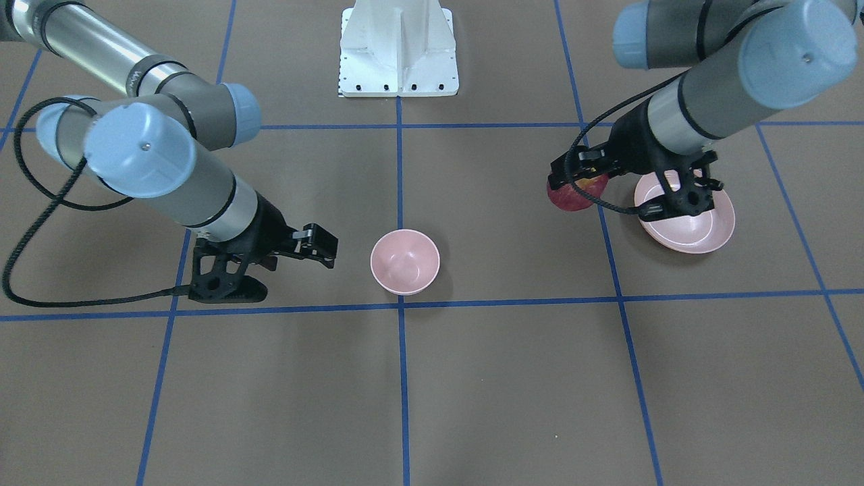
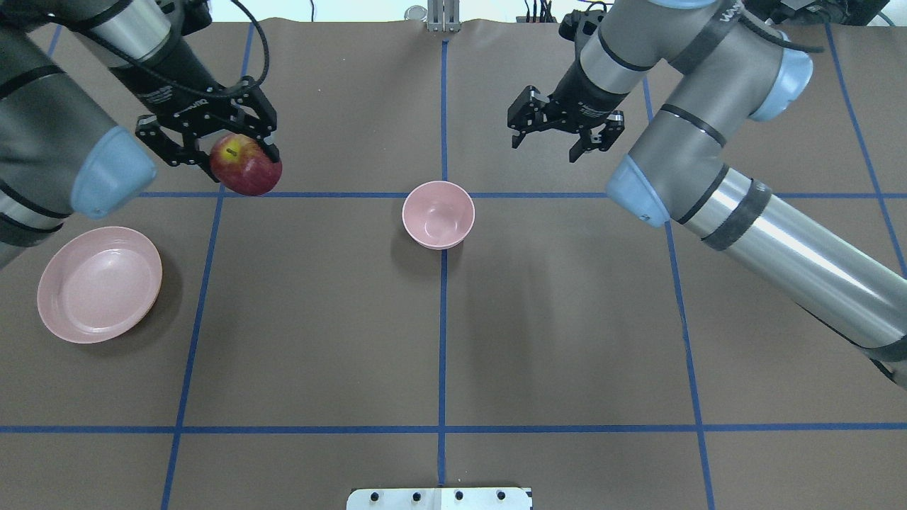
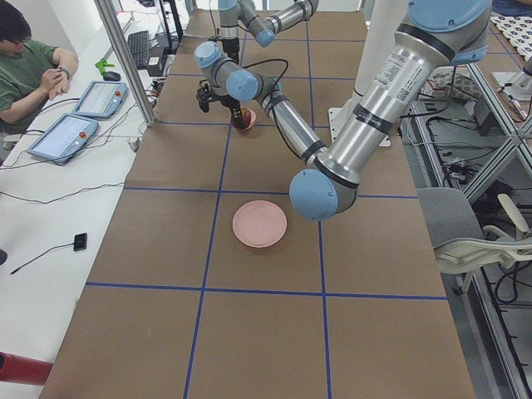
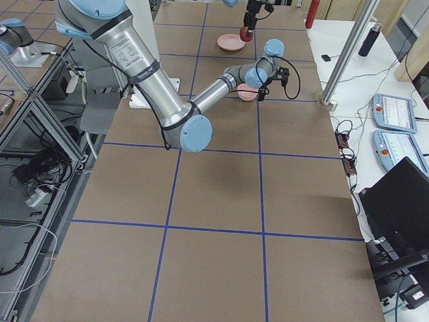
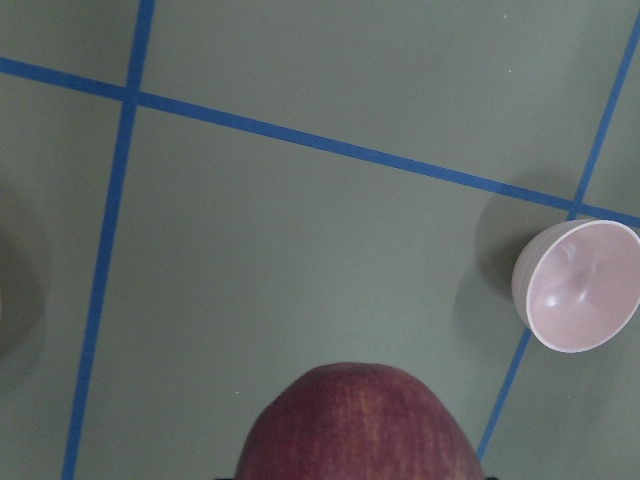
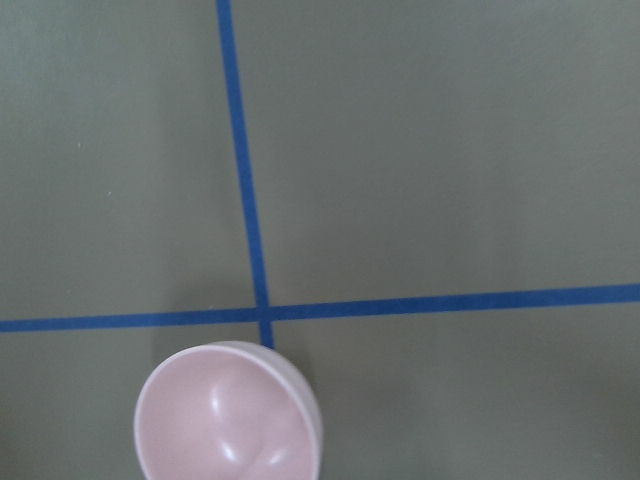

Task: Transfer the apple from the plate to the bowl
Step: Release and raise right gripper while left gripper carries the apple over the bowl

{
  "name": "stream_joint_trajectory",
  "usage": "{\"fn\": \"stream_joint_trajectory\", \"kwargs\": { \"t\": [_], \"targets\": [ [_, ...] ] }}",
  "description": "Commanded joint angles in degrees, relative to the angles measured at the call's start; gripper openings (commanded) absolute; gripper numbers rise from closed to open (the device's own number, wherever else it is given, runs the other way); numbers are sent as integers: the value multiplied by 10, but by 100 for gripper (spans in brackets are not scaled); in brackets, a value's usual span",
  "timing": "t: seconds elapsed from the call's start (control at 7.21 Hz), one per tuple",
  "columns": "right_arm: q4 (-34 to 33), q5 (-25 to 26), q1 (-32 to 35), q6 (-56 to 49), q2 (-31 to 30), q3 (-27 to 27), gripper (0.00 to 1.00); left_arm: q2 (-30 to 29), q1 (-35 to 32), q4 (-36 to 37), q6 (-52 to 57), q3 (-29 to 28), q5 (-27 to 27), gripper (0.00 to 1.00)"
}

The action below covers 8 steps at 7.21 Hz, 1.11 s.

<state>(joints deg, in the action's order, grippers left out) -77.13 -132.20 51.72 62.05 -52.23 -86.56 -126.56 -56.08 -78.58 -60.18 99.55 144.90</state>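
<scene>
My left gripper is shut on the dark red apple and holds it in the air above the table, beyond the plate. The apple also shows in the front view and at the bottom of the left wrist view. The pale pink plate lies empty at the left; in the front view the plate sits partly behind the left wrist. The small pink bowl stands empty at the table's middle, to the apple's right. My right gripper is open and empty, beyond and right of the bowl.
Brown table cover with blue tape grid lines. The white robot base plate sits at the near edge. The bowl shows in the left wrist view and in the right wrist view. An operator sits beside the table.
</scene>
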Motion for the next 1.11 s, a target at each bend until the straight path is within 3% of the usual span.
{"fn": "stream_joint_trajectory", "kwargs": {
  "t": [0.0, 0.14, 0.28, 0.97],
  "targets": [
    [-2, 9, 53, -91, -85, -50, 100, -82, 32, -145, -110, -137, -29, 0],
    [-2, 8, 75, -127, -109, -51, 100, -134, 54, -170, -141, -200, -44, 0],
    [-2, 10, 89, -137, -128, -49, 100, -164, 82, -171, -164, -229, -75, 0],
    [-35, 10, 121, -178, -154, -47, 100, -209, 164, -172, -177, -299, -151, 0]
  ]
}}
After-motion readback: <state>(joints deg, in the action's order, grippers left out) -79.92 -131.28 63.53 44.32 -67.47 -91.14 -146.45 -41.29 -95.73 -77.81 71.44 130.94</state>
